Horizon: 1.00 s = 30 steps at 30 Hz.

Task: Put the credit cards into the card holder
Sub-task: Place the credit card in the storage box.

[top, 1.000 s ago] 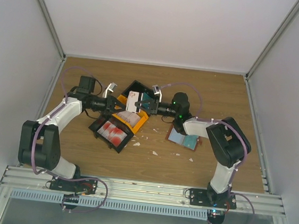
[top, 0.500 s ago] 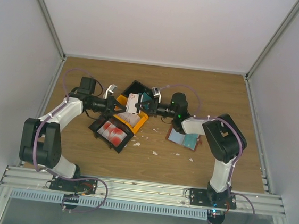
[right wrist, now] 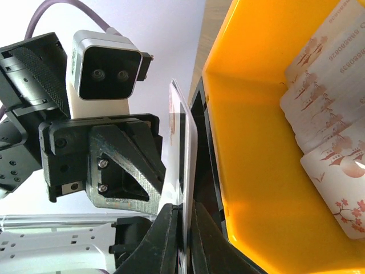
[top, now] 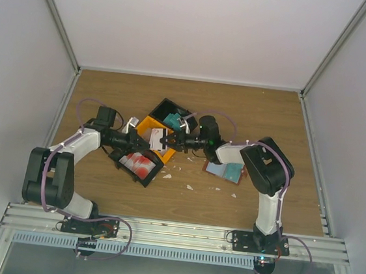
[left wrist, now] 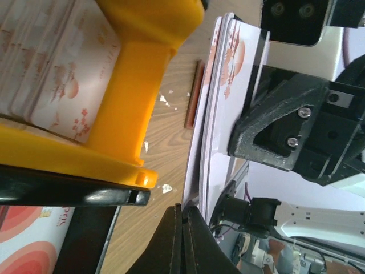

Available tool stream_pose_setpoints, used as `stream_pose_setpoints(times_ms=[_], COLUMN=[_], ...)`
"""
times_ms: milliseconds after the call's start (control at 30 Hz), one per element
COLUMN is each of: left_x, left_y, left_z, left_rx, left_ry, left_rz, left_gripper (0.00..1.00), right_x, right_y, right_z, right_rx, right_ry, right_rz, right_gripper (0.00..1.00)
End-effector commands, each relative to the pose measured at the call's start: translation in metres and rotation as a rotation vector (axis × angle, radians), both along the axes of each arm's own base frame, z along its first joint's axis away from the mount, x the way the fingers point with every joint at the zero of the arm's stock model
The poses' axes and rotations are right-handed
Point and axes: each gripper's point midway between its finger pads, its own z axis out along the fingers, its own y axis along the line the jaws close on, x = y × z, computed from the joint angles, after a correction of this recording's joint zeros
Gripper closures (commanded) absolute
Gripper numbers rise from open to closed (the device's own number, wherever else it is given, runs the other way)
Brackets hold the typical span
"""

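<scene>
A white credit card (top: 163, 139) with red print stands on edge in the air between my two grippers, above the tray's near side. In the left wrist view it looks like two thin cards (left wrist: 219, 114) lying face to face. My left gripper (top: 152, 141) (left wrist: 185, 210) is shut on their lower edge. From the other side my right gripper (top: 171, 141) (right wrist: 183, 216) has its jaws tight around the card (right wrist: 185, 148). The card holder (top: 224, 170) lies open on the table under the right arm, light blue side up. A teal card (top: 172, 119) sits in the tray.
The black-and-orange compartment tray (top: 148, 121) lies under the grippers. Its yellow bin (right wrist: 251, 171) holds several white cards (right wrist: 331, 85), and a black section holds red-and-white cards (top: 139, 164). Small white scraps (top: 189, 187) dot the wood near the front.
Both grippers have come toward the near edge together with the white card between them. The left jaws have closed onto the card's edge. The right arm's elbow has swung left.
</scene>
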Motion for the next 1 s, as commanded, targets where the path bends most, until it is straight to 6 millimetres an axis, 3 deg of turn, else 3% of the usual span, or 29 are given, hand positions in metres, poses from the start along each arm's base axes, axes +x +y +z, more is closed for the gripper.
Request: stream_pose_setpoints(times_ms=[0, 133, 333, 567, 867, 967], left_x=[0.007, 0.017, 0.025, 0.029, 0.051, 0.054], left_y=[0.003, 0.014, 0.026, 0.033, 0.050, 0.045], left_z=[0.009, 0.007, 0.003, 0.003, 0.035, 0.050], left_rx=[0.002, 0.075, 0.178, 0.245, 0.359, 0.327], left_ry=[-0.037, -0.038, -0.048, -0.062, -0.166, -0.216], left_rz=[0.019, 0.055, 0.075, 0.085, 0.142, 0.129], left_gripper=[1.00, 1.00, 1.00, 1.00, 1.00, 1.00], right_x=[0.006, 0.021, 0.028, 0.037, 0.050, 0.055], right_y=[0.005, 0.008, 0.000, -0.011, -0.018, -0.027], right_z=[-0.032, -0.039, -0.052, -0.048, -0.047, -0.036], right_rx=[-0.122, -0.192, -0.276, -0.369, -0.576, -0.625], right_ry=[0.065, 0.063, 0.079, 0.014, -0.105, -0.163], right_rz=[-0.031, -0.062, -0.109, -0.163, -0.218, -0.268], right_gripper=[0.94, 0.88, 0.74, 0.61, 0.52, 0.50])
